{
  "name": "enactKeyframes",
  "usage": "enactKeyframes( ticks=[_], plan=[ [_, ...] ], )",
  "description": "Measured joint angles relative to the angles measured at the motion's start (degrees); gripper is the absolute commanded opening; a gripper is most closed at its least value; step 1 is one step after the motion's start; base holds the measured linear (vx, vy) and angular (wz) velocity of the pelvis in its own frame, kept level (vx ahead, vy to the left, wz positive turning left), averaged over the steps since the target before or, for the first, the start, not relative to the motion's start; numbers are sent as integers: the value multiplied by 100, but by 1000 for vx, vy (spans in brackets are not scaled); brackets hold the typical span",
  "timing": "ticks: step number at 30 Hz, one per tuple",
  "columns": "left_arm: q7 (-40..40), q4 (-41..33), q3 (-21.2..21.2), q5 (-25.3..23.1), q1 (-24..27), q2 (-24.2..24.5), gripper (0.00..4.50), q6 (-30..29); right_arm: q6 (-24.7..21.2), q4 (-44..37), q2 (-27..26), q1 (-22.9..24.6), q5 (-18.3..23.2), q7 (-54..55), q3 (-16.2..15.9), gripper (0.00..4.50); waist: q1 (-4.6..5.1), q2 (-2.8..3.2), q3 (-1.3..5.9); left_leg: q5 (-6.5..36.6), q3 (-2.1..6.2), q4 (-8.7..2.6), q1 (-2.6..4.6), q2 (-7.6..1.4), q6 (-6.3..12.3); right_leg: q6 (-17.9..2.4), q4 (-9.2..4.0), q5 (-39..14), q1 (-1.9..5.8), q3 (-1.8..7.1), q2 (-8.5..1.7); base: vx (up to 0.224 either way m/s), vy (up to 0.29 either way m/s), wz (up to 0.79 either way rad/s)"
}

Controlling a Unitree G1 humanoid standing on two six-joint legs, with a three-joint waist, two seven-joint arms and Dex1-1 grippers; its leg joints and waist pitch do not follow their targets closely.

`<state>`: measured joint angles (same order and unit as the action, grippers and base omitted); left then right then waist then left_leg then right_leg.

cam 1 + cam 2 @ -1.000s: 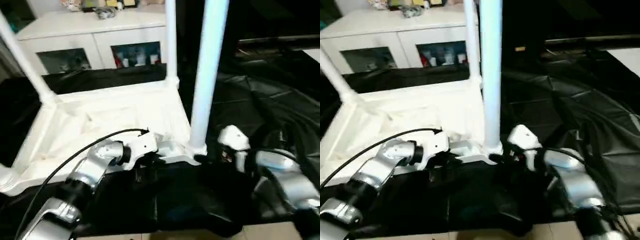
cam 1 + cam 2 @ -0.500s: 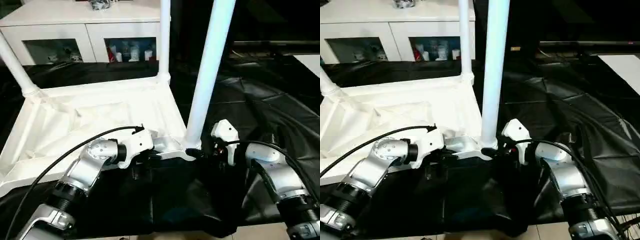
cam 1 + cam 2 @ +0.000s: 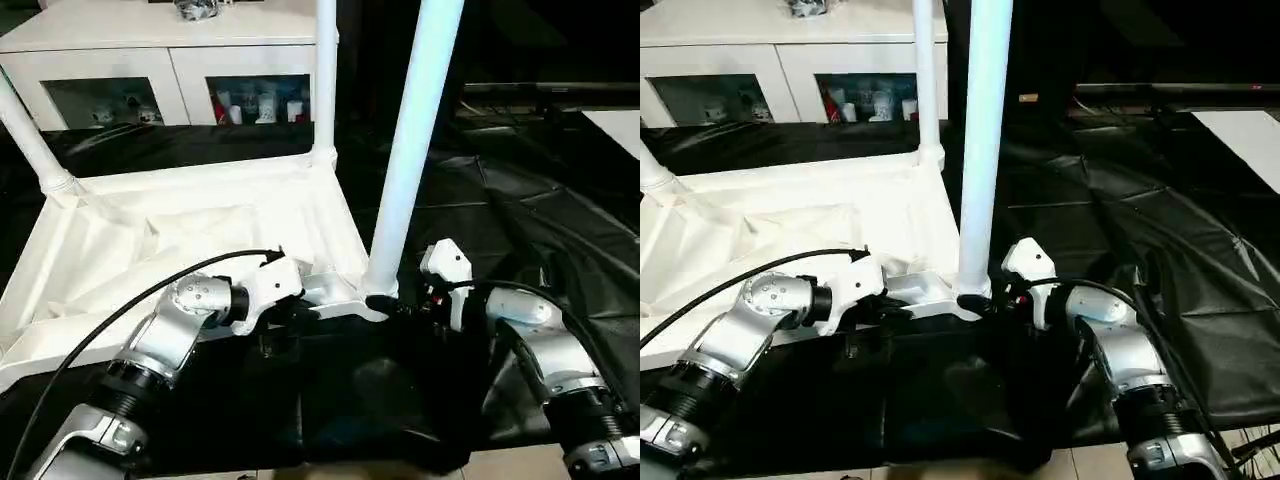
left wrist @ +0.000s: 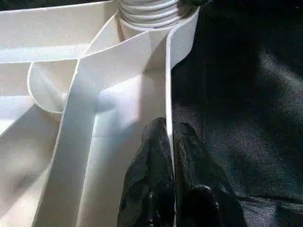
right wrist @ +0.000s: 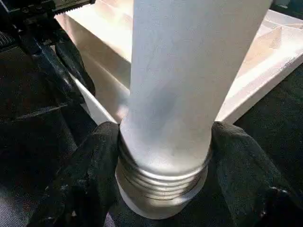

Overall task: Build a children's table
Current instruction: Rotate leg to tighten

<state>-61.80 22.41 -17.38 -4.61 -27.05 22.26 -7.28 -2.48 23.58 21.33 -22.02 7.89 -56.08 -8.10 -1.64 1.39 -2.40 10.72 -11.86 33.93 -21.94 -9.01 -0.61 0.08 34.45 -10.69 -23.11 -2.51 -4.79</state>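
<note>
Upside-down white plastic tabletop (image 3: 180,240) on black-draped counter (image 3: 520,210). Right claw (image 5: 163,165) clenched around upright tapered white leg (image 3: 405,180) at near corner socket; left claw (image 4: 170,184) pinching adjoining rim.

No readable text anywhere.
The bottles behind the cabinet (image 3: 160,60) glass carried labels too small and blurred to make out, and no lettering showed on the white table parts, the arms or the black cloth (image 3: 1160,230).
</note>
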Motion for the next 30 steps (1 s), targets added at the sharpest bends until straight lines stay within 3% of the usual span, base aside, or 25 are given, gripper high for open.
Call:
enactKeyframes(
  ticks=[13,15,17,23,30],
  plan=[
    [-48,33,6,27,-11,39,0,-10,268,188,-64,-41,-65,-52,11,262,-4,-4,1,0,0,2,5,-2,0,-5,5,3,0,-1,2,0,0,0],
    [-48,47,7,28,-17,43,0,-5,203,199,-101,-41,-39,-59,50,332,-5,-4,1,-1,0,4,6,-4,-1,-10,6,6,0,-1,2,0,0,0],
    [-50,65,2,28,-32,35,0,0,176,199,-143,-50,28,-56,70,334,-9,-3,1,-1,0,7,6,-4,-1,-11,6,7,0,-1,2,0,0,0],
    [-66,90,-99,27,-91,-22,0,38,287,197,-272,-260,50,-78,-48,334,-119,1,5,0,0,11,0,-4,-2,-11,1,7,2,-3,0,0,0,0],
    [-116,134,-103,28,-95,-8,0,100,282,197,-193,-257,43,-200,-62,292,-139,1,5,-1,0,12,3,-6,-2,-11,6,7,2,-8,0,0,0,0]
  ],
)
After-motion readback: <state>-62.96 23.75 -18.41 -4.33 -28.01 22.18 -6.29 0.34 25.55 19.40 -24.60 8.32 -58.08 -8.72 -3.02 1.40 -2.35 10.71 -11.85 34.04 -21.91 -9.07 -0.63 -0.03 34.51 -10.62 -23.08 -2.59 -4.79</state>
